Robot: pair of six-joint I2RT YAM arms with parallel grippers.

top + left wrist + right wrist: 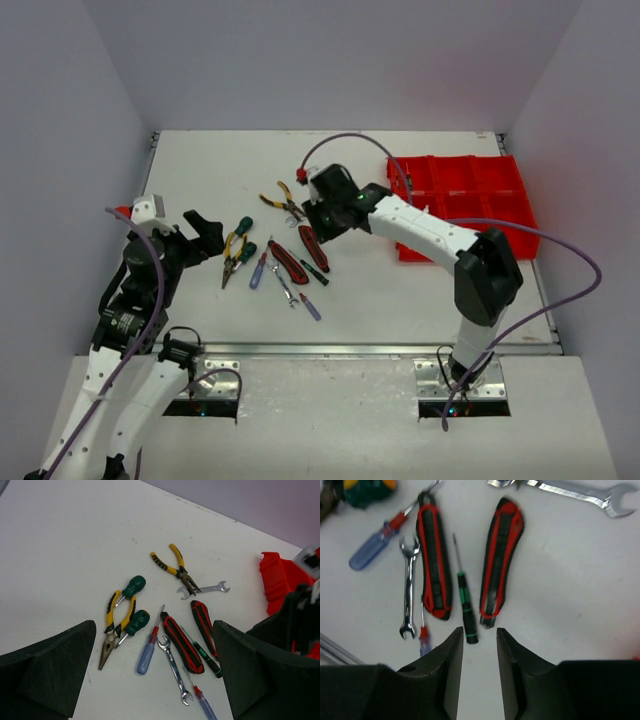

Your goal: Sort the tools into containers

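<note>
Several tools lie in a loose cluster mid-table: two yellow-handled pliers (233, 255) (283, 203), green screwdrivers (132, 586), a blue screwdriver (147, 652), silver wrenches (173, 667) (205, 588), two red-black handles (434, 565) (501, 560) and a thin black-green screwdriver (465, 605). The red divided bin (465, 200) stands at the right. My right gripper (479, 635) is open and empty, hovering well above the table by the far end of the right red-black handle. My left gripper (155, 680) is wide open and empty, left of the cluster (205, 235).
A small red-blue screwdriver (202, 702) lies nearest the front edge. A metal rail (330, 348) runs along the table's front. White walls enclose the back and sides. The right arm (300, 615) stands between the cluster and the bin.
</note>
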